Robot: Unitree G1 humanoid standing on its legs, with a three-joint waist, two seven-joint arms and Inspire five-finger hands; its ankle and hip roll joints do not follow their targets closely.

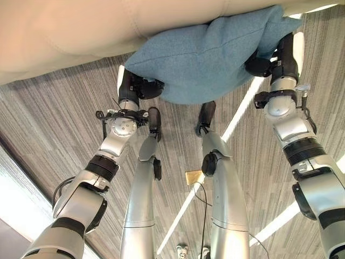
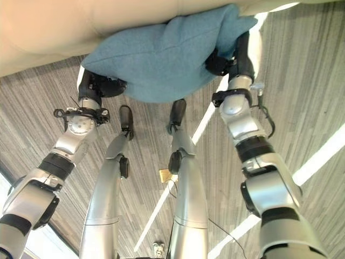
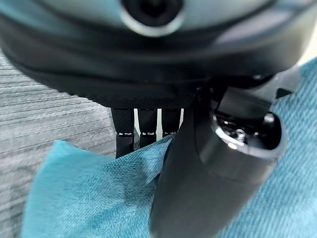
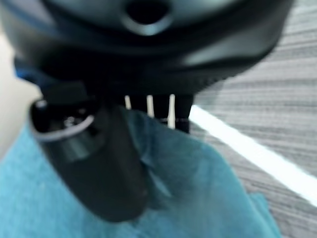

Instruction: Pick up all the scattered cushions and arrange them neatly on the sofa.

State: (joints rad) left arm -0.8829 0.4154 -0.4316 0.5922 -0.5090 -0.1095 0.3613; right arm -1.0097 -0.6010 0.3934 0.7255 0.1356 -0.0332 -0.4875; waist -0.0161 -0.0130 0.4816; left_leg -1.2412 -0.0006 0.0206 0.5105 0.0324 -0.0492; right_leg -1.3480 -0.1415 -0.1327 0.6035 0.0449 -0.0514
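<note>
Closest to me, my left hand (image 1: 141, 86) comes up from the lower left and grips the near left edge of the teal cushion (image 1: 207, 54). In the left wrist view its thumb (image 3: 208, 183) lies on top of the fabric while the fingers (image 3: 141, 130) run underneath, so the cloth is pinched between them.

On the other side, my right hand (image 1: 275, 56) holds the cushion's right corner. The right wrist view shows the same grasp: thumb (image 4: 101, 163) pressed onto the upper face, fingers (image 4: 163, 111) tucked beneath the bunched corner, the teal cloth squeezed between them.

The cushion hangs between the two hands, lifted clear of the grey striped carpet (image 1: 48, 135). Its middle sags a little towards me and the right corner is crumpled where it is gripped.

Beyond the hands, the cushion's far edge meets the front edge of the cream sofa (image 1: 81, 27); I cannot tell whether it rests on the sofa or just touches it. Bright strips of light (image 1: 280, 218) cross the carpet on the right.
</note>
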